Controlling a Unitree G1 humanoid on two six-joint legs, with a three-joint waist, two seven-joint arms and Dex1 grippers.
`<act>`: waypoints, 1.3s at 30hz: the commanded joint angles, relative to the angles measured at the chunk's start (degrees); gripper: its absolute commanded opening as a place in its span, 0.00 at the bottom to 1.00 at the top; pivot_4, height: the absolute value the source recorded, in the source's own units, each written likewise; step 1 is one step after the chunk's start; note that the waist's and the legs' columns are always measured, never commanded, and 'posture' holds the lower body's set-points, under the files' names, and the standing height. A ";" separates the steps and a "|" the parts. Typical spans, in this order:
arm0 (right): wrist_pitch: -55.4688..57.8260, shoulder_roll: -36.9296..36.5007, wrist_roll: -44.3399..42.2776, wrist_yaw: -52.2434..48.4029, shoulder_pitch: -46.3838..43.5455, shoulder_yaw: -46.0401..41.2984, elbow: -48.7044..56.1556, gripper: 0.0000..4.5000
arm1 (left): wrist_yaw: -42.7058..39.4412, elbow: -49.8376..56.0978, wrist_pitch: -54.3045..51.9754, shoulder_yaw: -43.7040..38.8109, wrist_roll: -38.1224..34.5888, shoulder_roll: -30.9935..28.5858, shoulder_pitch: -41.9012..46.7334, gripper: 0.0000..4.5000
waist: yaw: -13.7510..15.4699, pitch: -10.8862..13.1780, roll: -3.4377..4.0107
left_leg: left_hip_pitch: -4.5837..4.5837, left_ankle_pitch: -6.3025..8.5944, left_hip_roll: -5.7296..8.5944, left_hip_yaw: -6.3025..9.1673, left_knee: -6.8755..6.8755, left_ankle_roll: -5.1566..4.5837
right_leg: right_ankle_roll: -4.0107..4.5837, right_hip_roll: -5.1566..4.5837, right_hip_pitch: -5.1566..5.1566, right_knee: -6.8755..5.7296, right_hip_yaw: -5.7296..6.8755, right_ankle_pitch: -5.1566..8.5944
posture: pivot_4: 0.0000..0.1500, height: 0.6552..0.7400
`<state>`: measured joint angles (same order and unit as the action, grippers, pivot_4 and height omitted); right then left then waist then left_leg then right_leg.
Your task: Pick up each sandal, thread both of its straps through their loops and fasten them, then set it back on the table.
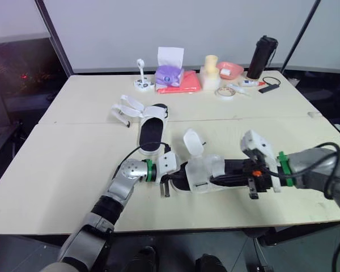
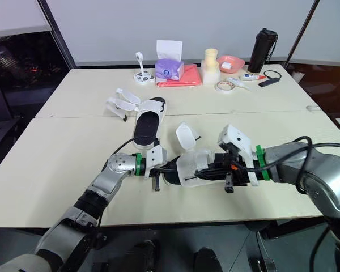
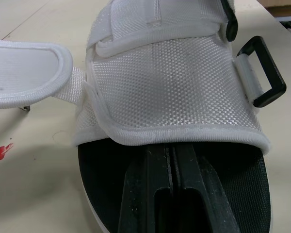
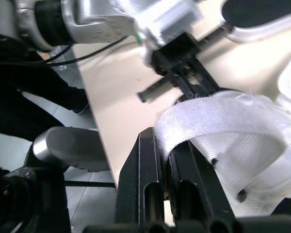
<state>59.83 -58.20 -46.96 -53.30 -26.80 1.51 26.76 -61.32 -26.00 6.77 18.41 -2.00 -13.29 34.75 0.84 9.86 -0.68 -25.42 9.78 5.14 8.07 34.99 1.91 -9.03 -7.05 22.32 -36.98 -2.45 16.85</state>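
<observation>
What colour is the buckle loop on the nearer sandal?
Black; the loop shows best in the left wrist view.

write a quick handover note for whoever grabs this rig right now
Left gripper: at one end of the front sandal, over its black footbed; grip unclear.
Right gripper: fingers shut on a white strap of that sandal.
The front sandal lies on the table; its other strap flap stands up free, and a black loop is empty.
Far sandal: further back, open straps splayed, untouched.
Done: no fastened strap visible.
Left: thread and fasten both straps on each sandal, then set each down.
</observation>
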 commanded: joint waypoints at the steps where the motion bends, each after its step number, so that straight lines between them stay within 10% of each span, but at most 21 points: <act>1: -2.11 2.06 4.08 -0.42 -4.13 2.89 -4.84 0.01 | 0.20 -0.76 -0.82 1.06 1.19 -0.44 -1.15 0.00 | -0.14 0.00 0.01 | 0.02 0.00 -0.01 0.00 0.00 0.00 | 0.00 0.00 0.00 0.00 0.00 0.00 | 1.00 0.93; 12: -3.67 6.76 11.84 -2.20 -11.14 9.02 -16.52 0.01 | 0.87 -0.23 -1.06 0.73 1.09 -0.77 -1.42 0.00 | -0.23 0.00 0.02 | 0.04 0.00 -0.01 -0.01 0.02 0.00 | -0.01 0.03 -0.01 -0.05 -0.01 -0.01 | 1.00 0.93; 20: -4.78 8.84 13.87 -0.68 -12.95 7.09 -19.71 0.87 | 1.07 0.16 -1.25 0.67 1.06 -0.86 -1.79 0.00 | -0.23 -0.01 0.02 | 0.05 0.00 -0.01 0.00 0.01 0.00 | -0.01 0.05 0.01 -0.08 -0.02 -0.02 | 1.00 0.93; 39: -10.26 16.17 26.67 6.68 -22.97 6.02 -33.75 0.87 | 1.39 -0.44 -1.16 0.64 1.11 -0.78 -1.13 0.00 | -0.28 0.00 0.06 | 0.05 -0.01 0.03 -0.01 -0.01 0.00 | -0.01 0.05 0.04 -0.14 -0.02 -0.02 | 1.00 0.93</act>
<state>50.98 -42.08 -21.07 -47.82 -46.91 10.49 -6.74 -60.11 -24.85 6.53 18.38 -2.00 -13.51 34.09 0.56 9.86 -0.63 -25.37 9.77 5.18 8.06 34.98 1.91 -9.03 -6.99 22.37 -37.11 -2.47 16.83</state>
